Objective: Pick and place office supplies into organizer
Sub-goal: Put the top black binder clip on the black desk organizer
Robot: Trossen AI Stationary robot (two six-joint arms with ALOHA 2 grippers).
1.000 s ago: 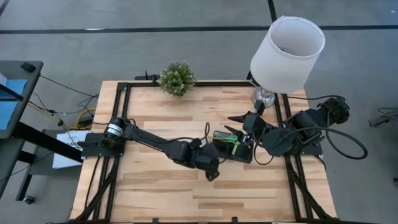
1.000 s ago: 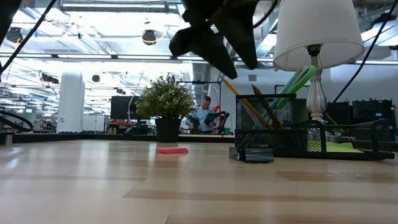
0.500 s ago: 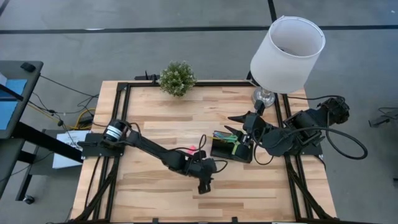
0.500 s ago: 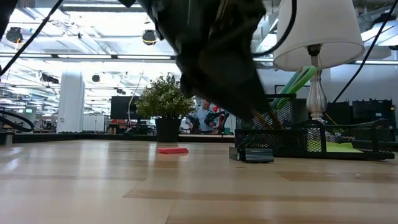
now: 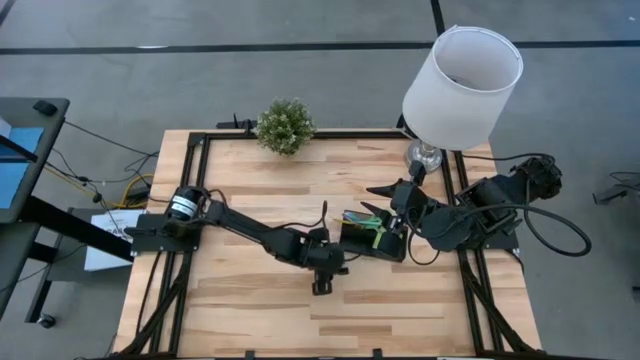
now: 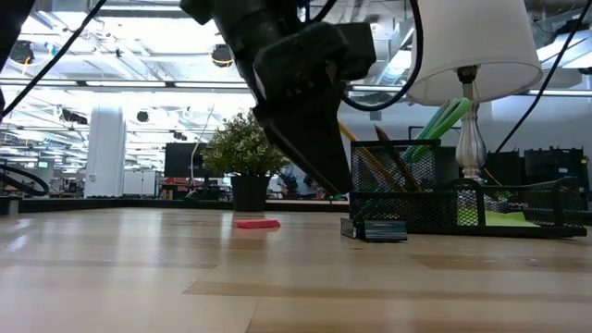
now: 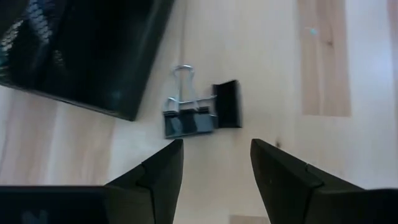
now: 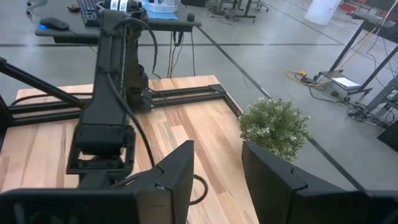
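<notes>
Left pincer, fingers apart & empty, hangs over binder clips at frame centre; drop straight, close on the black body, not the wire.

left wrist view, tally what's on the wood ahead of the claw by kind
black binder clips: 2
black mesh organizer: 1
total: 3
</notes>
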